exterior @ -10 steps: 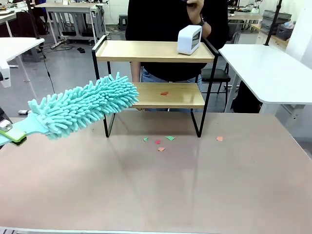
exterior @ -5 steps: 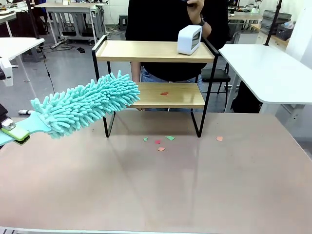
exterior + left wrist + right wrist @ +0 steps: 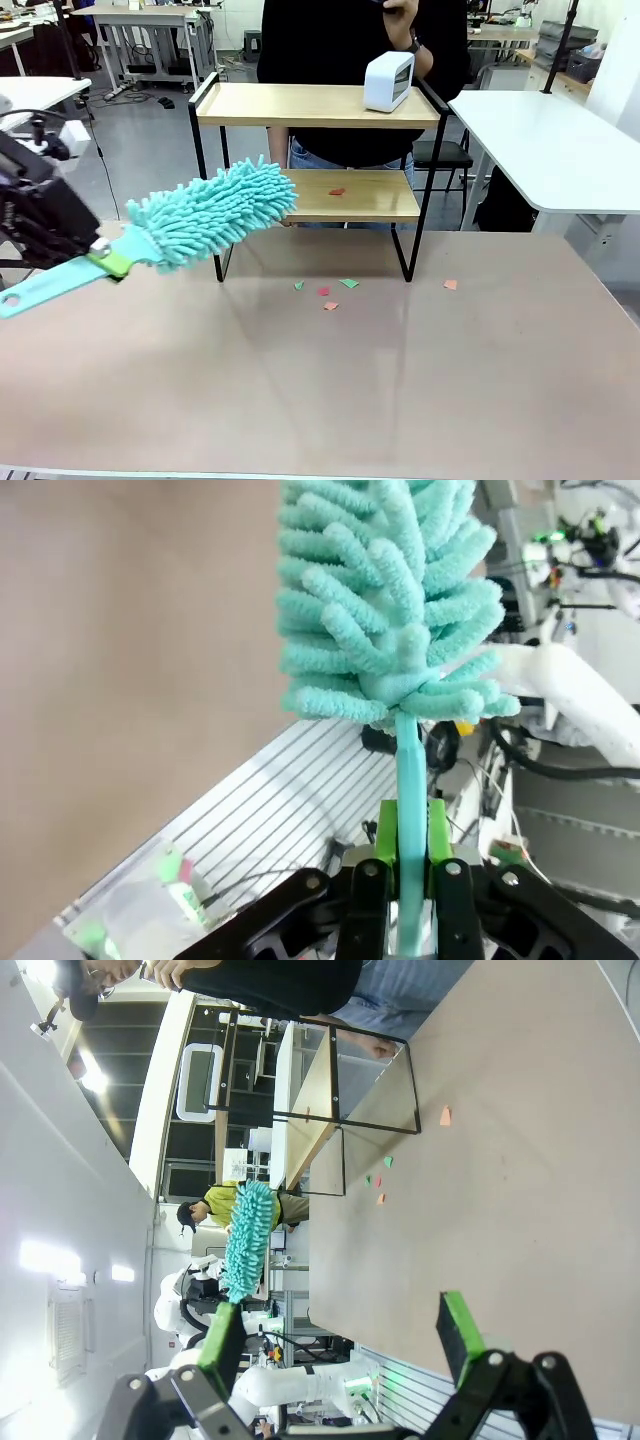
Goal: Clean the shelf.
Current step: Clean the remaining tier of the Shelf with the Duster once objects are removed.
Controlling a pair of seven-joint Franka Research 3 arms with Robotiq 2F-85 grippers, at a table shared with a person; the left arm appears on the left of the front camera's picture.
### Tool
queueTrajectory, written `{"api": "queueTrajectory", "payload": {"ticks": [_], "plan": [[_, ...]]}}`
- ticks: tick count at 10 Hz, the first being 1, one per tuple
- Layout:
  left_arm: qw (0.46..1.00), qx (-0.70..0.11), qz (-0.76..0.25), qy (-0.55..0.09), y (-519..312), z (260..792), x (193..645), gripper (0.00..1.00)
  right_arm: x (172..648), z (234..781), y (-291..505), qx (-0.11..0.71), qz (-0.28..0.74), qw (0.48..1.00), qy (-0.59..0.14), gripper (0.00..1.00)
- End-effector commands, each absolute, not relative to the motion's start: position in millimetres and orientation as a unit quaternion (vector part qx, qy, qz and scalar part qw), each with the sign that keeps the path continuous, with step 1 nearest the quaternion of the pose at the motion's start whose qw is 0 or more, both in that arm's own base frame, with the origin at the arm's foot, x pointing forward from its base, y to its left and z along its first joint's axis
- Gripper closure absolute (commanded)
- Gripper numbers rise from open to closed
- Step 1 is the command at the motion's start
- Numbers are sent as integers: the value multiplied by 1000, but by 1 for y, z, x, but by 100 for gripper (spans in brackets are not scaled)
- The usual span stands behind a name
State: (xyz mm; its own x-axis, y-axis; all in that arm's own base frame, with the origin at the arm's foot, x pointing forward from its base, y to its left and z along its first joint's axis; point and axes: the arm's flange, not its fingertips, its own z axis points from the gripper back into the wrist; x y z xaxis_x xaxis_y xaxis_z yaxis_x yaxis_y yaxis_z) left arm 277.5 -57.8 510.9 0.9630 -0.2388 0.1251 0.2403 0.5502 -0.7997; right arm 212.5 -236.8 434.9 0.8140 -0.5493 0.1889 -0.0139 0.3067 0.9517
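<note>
The beige tabletop (image 3: 400, 400) spread beneath both tools and ran on ahead of them to its far side. There stood the shelf (image 3: 300, 105), up and to the right of the left tool (image 3: 108, 263) and well apart from the right tool (image 3: 340, 1335). A person (image 3: 330, 40) in a dark top stood behind the shelf, farther from both tools. A teal chenille duster (image 3: 215, 210) ran from the left tool up and to the right. Its fluffy tip lay over the left end of the shelf's lower board in the front view, though whether it touched the wood could not be told. The left tool was pressed onto the duster's flat teal handle, green pads on either side of it, with the handle's tail sticking out behind and below. The right tool hung above the tabletop with its fingers spread wide and nothing between them. A white boxy device (image 3: 388, 80) sat on the top board's right end, far from the left tool. A red scrap (image 3: 337, 191) lay on the lower board just past the duster's tip. More coloured scraps (image 3: 325, 290) lay on the tabletop in front of the shelf.
</note>
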Motion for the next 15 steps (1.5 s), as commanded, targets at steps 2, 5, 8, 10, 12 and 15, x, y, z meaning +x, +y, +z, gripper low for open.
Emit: {"api": "queueTrajectory", "payload": {"ticks": [2, 5, 8, 10, 12, 15], "plan": [[886, -450, -104, -39, -94, 510, 312, 87, 214, 435, -237, 566, -165, 763, -264, 0], [905, -409, -94, -68, -139, 503, 352, 87, 214, 435, -237, 566, -165, 763, -264, 0], [915, -386, -80, -80, -180, 496, 394, 87, 214, 435, -237, 566, -165, 763, -264, 0], [920, -378, -63, -81, -191, 489, 416, 87, 214, 435, -237, 566, -165, 763, -264, 0], [921, -378, -63, -70, -197, 485, 426, 87, 214, 435, -237, 566, -165, 763, -264, 0], [925, -371, -58, -62, -203, 480, 439, 87, 214, 435, -237, 566, -165, 763, -264, 0]]}}
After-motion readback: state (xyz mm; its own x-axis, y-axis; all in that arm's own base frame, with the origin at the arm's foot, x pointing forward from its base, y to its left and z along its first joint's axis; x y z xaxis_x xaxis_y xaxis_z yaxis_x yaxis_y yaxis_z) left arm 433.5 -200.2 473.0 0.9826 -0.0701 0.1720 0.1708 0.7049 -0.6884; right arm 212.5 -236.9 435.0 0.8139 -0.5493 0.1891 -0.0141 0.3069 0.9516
